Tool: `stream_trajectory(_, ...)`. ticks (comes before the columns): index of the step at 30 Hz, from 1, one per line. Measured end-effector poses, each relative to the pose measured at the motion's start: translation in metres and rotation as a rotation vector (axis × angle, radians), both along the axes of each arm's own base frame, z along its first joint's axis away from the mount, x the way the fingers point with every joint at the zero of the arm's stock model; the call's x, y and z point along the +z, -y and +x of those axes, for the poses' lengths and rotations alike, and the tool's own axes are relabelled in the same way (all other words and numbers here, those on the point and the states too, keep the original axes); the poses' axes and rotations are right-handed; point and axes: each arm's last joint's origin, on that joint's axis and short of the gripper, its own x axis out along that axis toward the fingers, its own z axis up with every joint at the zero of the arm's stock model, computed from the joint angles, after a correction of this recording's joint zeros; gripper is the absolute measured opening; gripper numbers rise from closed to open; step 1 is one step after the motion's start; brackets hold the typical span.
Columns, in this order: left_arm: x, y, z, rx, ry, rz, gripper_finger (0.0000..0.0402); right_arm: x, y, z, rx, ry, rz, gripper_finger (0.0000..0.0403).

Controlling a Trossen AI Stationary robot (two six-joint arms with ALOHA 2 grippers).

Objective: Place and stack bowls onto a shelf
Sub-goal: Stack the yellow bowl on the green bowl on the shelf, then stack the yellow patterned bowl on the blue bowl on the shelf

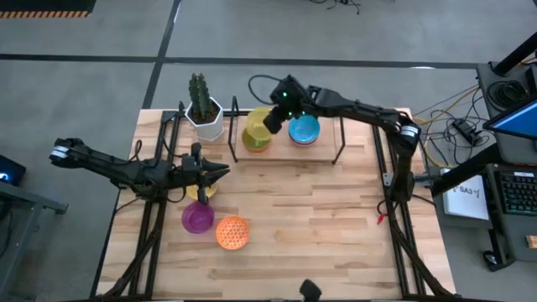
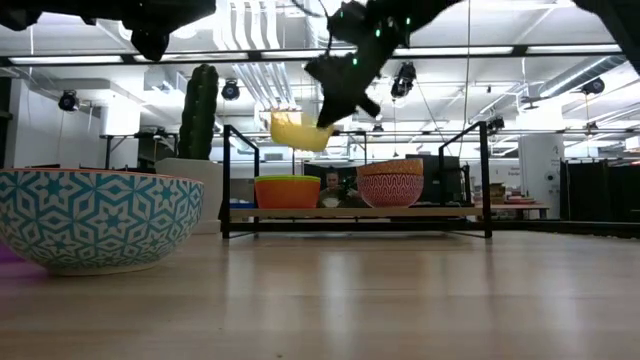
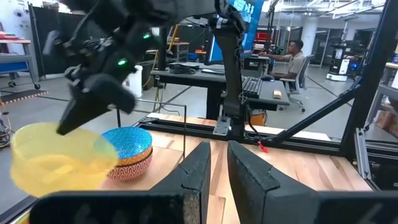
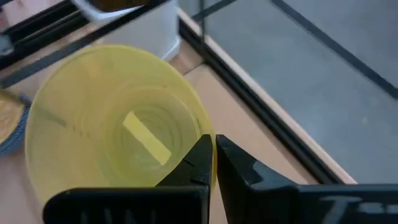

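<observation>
My right gripper (image 1: 273,117) is over the shelf's (image 1: 341,144) left end, shut on a clear yellow bowl (image 2: 298,132). The bowl hangs above a green-and-orange stack (image 2: 287,190) on the wood board (image 2: 440,211). A blue patterned bowl (image 1: 304,129) sits on a red patterned one (image 2: 390,188) mid-shelf. My left gripper (image 1: 225,171) hovers shut above a gold bowl (image 1: 201,193) on the table. A purple bowl (image 1: 198,218) and an orange patterned bowl (image 1: 232,232) rest on the table nearer the front. My right gripper pinches the yellow bowl's rim (image 4: 208,142), one finger (image 4: 189,171) inside the bowl and the other (image 4: 239,171) outside. The fingers come slanting down from the table's right side. The bowl is lifted clear, tilted, and hangs below the fingers over the green-and-orange stack.
A cactus in a white pot (image 1: 205,117) stands just left of the shelf. A blue-white patterned bowl (image 2: 100,215) fills the low view's near left. Black frame rails (image 1: 394,210) run along both table sides. Bare wood (image 1: 319,218) lies in front of the shelf.
</observation>
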Motion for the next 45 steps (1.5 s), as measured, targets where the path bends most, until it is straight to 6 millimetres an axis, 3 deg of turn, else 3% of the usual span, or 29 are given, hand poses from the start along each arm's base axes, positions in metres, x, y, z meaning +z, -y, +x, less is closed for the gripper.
stream_trajectory(5, -0.001, 0.000, 0.000, 0.000, -0.011, 0.011, 0.0039, -0.023, 0.021, 0.004, 0.008, 0.001, 0.085, 0.0008)
stream_trajectory(16, -0.002, 0.000, 0.000, 0.000, -0.022, 0.017, 0.0039, -0.051, 0.029, 0.017, 0.032, -0.022, 0.098, 0.0026)
stream_trajectory(24, -0.003, 0.000, 0.000, 0.000, -0.030, 0.019, 0.0039, -0.051, 0.031, 0.021, 0.034, 0.007, 0.080, 0.0095)
stream_trajectory(29, -0.004, 0.000, 0.000, 0.000, -0.046, 0.023, 0.0039, -0.037, 0.027, 0.016, 0.059, 0.018, 0.051, 0.0117)
stream_trajectory(34, -0.007, 0.000, 0.000, 0.000, -0.077, 0.016, 0.0039, -0.014, -0.003, 0.014, 0.162, 0.004, 0.001, 0.0107)
stream_trajectory(41, -0.014, 0.000, -0.001, 0.003, -0.128, -0.064, 0.0039, 0.010, -0.080, 0.010, 0.389, 0.024, -0.095, 0.0074)
stream_trajectory(45, -0.013, 0.000, 0.000, 0.014, -0.179, -0.153, 0.0039, 0.012, -0.122, -0.008, 0.452, 0.046, -0.140, 0.0060)
